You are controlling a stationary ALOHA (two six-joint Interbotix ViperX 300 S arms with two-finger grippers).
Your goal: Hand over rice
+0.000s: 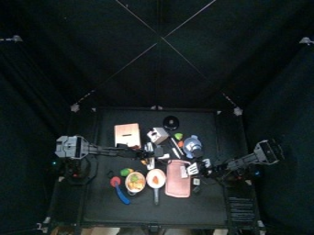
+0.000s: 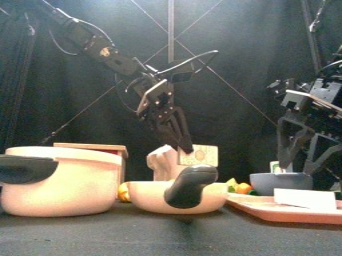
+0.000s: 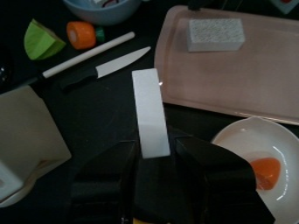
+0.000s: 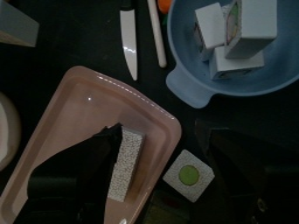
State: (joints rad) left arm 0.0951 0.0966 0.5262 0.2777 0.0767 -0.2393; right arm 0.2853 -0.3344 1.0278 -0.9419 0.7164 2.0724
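Note:
The rice (image 3: 151, 112) is a thin white packet seen edge-on, standing up from between the jaws of my left gripper (image 3: 158, 166), which is shut on it. It hangs above the table, over the edge of the pink tray (image 3: 233, 83). In the front view the left gripper (image 2: 171, 125) points down at mid-table with the pale packet (image 2: 201, 153) by its tips. In the top view it is at the table's middle (image 1: 154, 140). My right gripper (image 4: 158, 188) is open above the pink tray (image 4: 70, 122), near a white box with a crackle pattern, apart from the rice.
A blue bowl (image 4: 233, 44) holds small boxes. A white knife (image 4: 126, 42) and a wooden stick (image 4: 155, 35) lie beside it. A white frying pan with an orange piece is below; a carrot (image 3: 79, 33) and a green piece (image 3: 45, 37) are at the back, by the knife. A white pot (image 2: 60, 180) stands front left.

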